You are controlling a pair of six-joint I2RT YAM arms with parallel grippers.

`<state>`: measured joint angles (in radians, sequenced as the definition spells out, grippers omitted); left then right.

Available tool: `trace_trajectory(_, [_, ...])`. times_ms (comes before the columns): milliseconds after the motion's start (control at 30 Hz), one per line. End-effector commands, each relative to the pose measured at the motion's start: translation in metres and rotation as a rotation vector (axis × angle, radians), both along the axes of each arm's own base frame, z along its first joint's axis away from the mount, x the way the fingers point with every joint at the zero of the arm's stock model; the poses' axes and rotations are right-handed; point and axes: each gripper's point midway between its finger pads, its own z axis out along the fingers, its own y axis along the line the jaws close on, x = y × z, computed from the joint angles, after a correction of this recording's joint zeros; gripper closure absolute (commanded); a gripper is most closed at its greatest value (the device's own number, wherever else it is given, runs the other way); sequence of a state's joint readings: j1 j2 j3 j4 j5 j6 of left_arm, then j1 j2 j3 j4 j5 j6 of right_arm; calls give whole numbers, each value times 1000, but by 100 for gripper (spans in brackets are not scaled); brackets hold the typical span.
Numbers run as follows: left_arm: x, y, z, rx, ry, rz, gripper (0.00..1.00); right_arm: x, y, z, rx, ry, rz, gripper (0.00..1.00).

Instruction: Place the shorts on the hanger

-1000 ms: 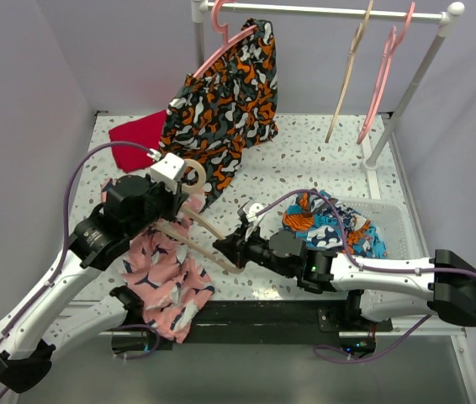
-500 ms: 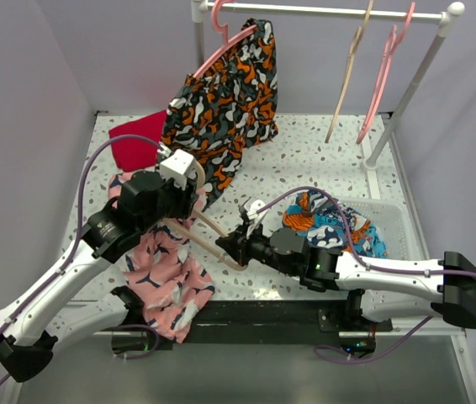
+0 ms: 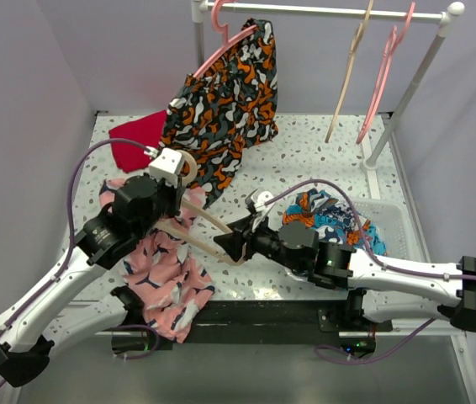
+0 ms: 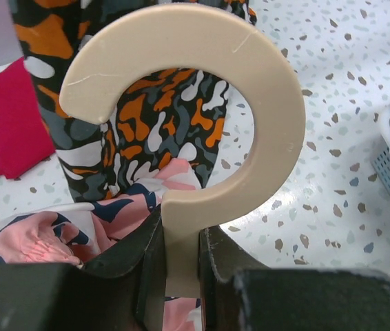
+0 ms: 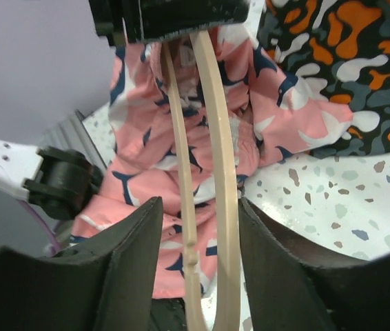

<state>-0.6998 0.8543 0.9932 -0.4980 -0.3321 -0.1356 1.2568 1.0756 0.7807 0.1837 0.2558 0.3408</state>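
Shorts [image 3: 167, 282] at the table's [image 3: 314, 160] front-left, bunched under the left arm, lower part hanging over the near edge; pink with navy/white print, also visible on the left wrist cam [image 4: 40, 238] and the right wrist cam [image 5: 147, 148]. Hanger [image 3: 208, 229] lies across the shorts' upper part, hook end up-left, both thin beige bars running down-right. On the right wrist cam the two bars [image 5: 212, 138] show in front of the fabric; can't tell whether any cloth is threaded over a bar. Left gripper [image 3: 179, 181] is clamped on the hanger's stem just below the curled hook [image 4: 257, 110], jaws tight on both sides of it [image 4: 180, 243]. Right gripper [image 3: 228, 245] is at the far end of the bars with jaws spread [image 5: 198, 207]; both bars pass between the fingers [image 5: 119, 262], the right bar at or nearly against one finger, the left bar clear of the other. Behind the hook: orange-black-white patterned garment [image 3: 221, 109] hanging from a pink hanger [image 3: 225, 34] on the rail [image 3: 322, 10], hem reaching the table. Red cloth [image 3: 135, 141] beside it, back-left. Basket [image 3: 399, 220] on the right holds a blue-orange cloth [image 3: 330, 223].
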Motion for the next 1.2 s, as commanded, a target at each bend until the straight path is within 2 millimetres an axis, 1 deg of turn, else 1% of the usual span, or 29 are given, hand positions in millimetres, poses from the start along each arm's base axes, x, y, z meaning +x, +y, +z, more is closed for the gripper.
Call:
trace_trajectory(0, [12, 22, 34, -93, -122, 162, 100, -3, -27, 48, 117, 1, -52, 45])
trace_trajectory(33, [13, 24, 35, -103, -124, 180, 100, 0, -35, 37, 111, 15, -90, 44])
trace_trajectory(100, [12, 25, 37, -119, -131, 192, 100, 2, -50, 37, 169, 65, -148, 42])
trace_trajectory(133, [12, 24, 40, -134, -144, 184, 100, 8, -59, 18, 168, 97, -209, 42])
trace_trajectory(167, [10, 24, 43, -148, -154, 178, 100, 10, -62, 11, 185, 116, -232, 43])
trace_trajectory(200, [9, 24, 42, -152, -155, 171, 100, 10, -64, 15, 234, 122, -238, 43])
trace_trajectory(233, [8, 23, 43, -158, -158, 167, 100, 8, -63, 0, 227, 146, -234, 44])
trace_trajectory(300, [6, 24, 45, -165, -164, 159, 100, 5, -55, -9, 234, 179, -206, 50])
trace_trajectory(367, [2, 25, 49, -172, -173, 149, 100, -4, -43, -21, 240, 221, -147, 52])
trace_trajectory(400, [0, 24, 50, -176, -174, 135, 100, -5, -39, -21, 262, 233, -136, 53])
trace_trajectory(433, [-1, 24, 52, -178, -179, 130, 100, -6, -35, -35, 252, 271, -135, 54])
trace_trajectory(467, [-4, 26, 55, -187, -187, 127, 100, -6, -33, -40, 256, 288, -124, 57])
trace_trajectory(500, [-6, 26, 57, -192, -189, 120, 100, -6, -31, -35, 301, 295, -114, 57])
trace_trajectory(533, [-8, 27, 57, -191, -189, 115, 100, -6, -30, -46, 308, 331, -113, 57])
trace_trajectory(567, [-11, 29, 60, -200, -197, 112, 100, 1, -33, -48, 323, 343, -125, 57])
trace_trajectory(600, [-13, 28, 61, -205, -199, 101, 100, 0, -30, -46, 342, 357, -95, 57])
trace_trajectory(633, [-15, 29, 61, -205, -199, 96, 100, 3, -28, -52, 341, 390, -94, 58])
trace_trajectory(667, [-18, 31, 64, -214, -209, 93, 100, 14, -30, -54, 350, 400, -109, 58])
trace_trajectory(733, [-23, 30, 67, -221, -218, 70, 100, 16, -21, -47, 382, 418, -65, 59])
trace_trajectory(767, [-25, 31, 70, -229, -227, 64, 100, 20, -14, -57, 356, 431, -64, 59])
trace_trajectory(800, [-27, 30, 70, -231, -228, 50, 100, 22, -8, -59, 347, 435, -55, 59])
trace_trajectory(833, [-28, 30, 71, -231, -230, 43, 100, 22, 3, -47, 357, 426, -22, 59])
trace_trajectory(867, [-30, 31, 73, -235, -235, 40, 100, 25, 14, -65, 315, 452, -21, 59])
trace_trajectory(933, [-32, 30, 72, -234, -232, 29, 100, 31, 33, -52, 355, 454, 9, 57])
trace_trajectory(967, [-33, 30, 72, -234, -234, 26, 100, 37, 39, -55, 355, 463, 4, 55])
trace_trajectory(1000, [-34, 29, 72, -235, -234, 15, 100, 42, 54, -57, 355, 472, 22, 54])
trace_trajectory(1067, [-36, 29, 73, -236, -237, 5, 100, 49, 68, -61, 355, 488, 32, 52])
trace_trajectory(1100, [-38, 27, 74, -240, -239, -9, 100, 57, 82, -65, 350, 493, 28, 51])
trace_trajectory(1167, [-41, 26, 77, -240, -247, -32, 100, 70, 91, -67, 353, 496, 3, 46])
